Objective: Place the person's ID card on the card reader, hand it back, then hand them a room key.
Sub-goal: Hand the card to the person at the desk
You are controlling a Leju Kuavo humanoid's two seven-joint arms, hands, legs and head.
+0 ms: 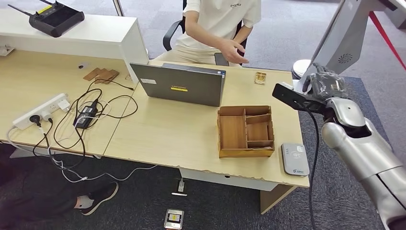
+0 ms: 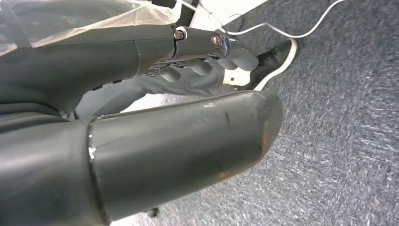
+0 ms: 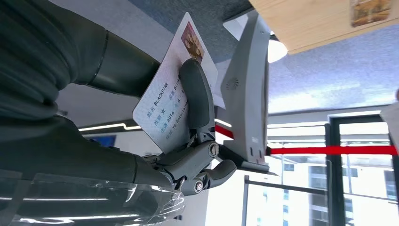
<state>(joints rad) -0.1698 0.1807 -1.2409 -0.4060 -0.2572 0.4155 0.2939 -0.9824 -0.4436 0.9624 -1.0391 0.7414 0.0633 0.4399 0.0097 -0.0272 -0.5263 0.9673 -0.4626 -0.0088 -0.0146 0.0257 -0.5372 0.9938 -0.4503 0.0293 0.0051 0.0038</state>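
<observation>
Right robot hand (image 3: pixel 188 117) is up in the air past the far right end of the tabletop (image 1: pixel 182 134). It pinches the ID card (image 3: pixel 164 101) between its thumb and a dark finger. The card is a white one with printed words and a small photo, and it stands up out of the pinch. A person (image 1: pixel 222 24) sits behind the tabletop with one hand held out over it.

The card reader (image 1: pixel 294 158) is a small grey box. It lies flat near the front right corner of the tabletop, just beside the wooden tray (image 1: pixel 245 131). The card is well apart from it.

The hold looks thin, so the card could slip or tilt on the way down. It could then fall to the floor off the edge near the reader. It might also land in the tray if the aim is off.

Left robot hand (image 2: pixel 207 61) hangs low over the grey carpet. Its fingers are curled in and hold nothing.
</observation>
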